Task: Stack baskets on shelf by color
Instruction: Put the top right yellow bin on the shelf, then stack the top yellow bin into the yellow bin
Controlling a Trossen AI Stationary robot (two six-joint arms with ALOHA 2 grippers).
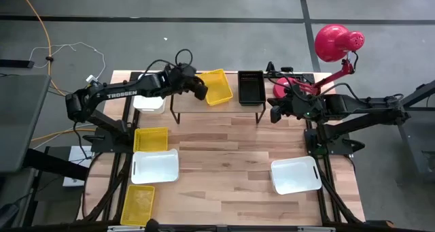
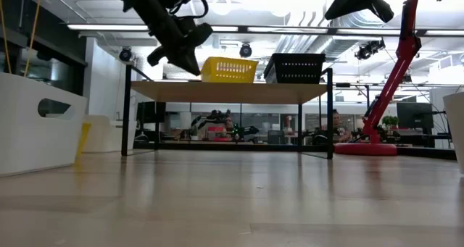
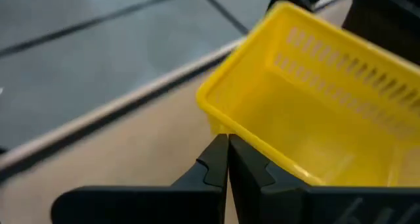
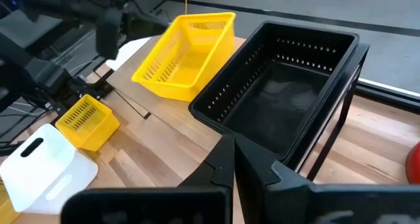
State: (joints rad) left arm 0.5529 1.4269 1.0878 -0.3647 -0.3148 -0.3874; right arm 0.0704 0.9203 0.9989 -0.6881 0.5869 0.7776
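Observation:
The shelf (image 1: 187, 115) stands at the table's far middle. On its plank top, a yellow mesh basket (image 1: 216, 87) lies skewed, and a black basket (image 1: 251, 87) sits to its right. My left gripper (image 1: 202, 92) is shut. It hovers over the shelf's left part, with its tips right at the yellow basket's (image 3: 308, 112) left wall. My right gripper (image 1: 274, 113) is shut and holds nothing. It hangs in the air just right of the shelf, facing the black basket (image 4: 282, 99). My left gripper's shut fingertips (image 3: 220, 159) come slanting down from the table's left at the yellow basket's left wall near a corner (image 3: 216, 122). I cannot tell whether they touch it. The basket rests flat on the shelf top.
A white basket (image 1: 149, 100) lies left of the shelf under my left arm. On the table's near left lie two yellow baskets (image 1: 151, 139) (image 1: 138, 205) and a white one (image 1: 155, 166). Another white basket (image 1: 296, 175) lies near right. A red lamp (image 1: 338, 41) stands at the far right.

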